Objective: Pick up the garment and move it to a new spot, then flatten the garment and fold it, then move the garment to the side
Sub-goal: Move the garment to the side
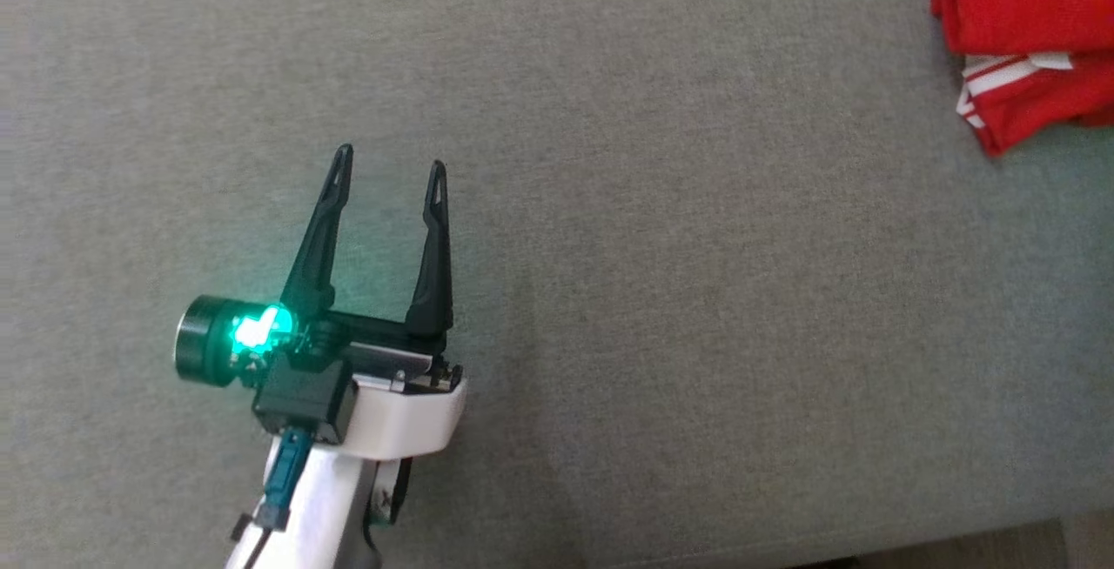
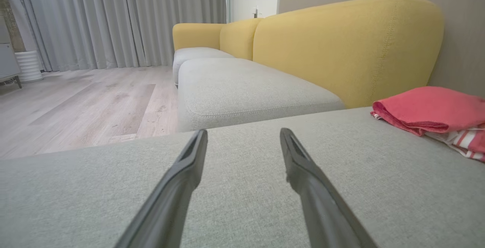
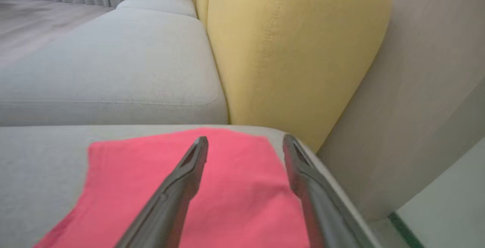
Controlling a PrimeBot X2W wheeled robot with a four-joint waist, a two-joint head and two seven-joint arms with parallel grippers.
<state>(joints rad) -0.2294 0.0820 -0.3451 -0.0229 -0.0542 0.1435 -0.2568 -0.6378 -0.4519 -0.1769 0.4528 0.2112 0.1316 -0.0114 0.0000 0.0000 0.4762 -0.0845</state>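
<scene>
The red garment [image 1: 1027, 25], folded with white stripes at one edge, lies at the far right corner of the grey cushion [image 1: 653, 247]. The left wrist view has the garment [image 2: 432, 107] off to the right. My left gripper [image 1: 390, 160] hovers open over bare cushion at the lower left, well away from the garment, its fingers [image 2: 185, 176] spread with nothing between them. In the right wrist view my right gripper [image 3: 245, 142] stands open just above the garment [image 3: 235, 202], fingers apart and holding nothing.
A yellow sofa back [image 2: 341, 47] rises beyond the cushion, with another grey seat [image 2: 246, 85] beside it. A beige wall [image 3: 416, 69] runs along the right. Wooden floor [image 2: 75, 104] and grey curtains [image 2: 113, 16] lie to the left. The cushion's front edge [image 1: 870, 543] is near.
</scene>
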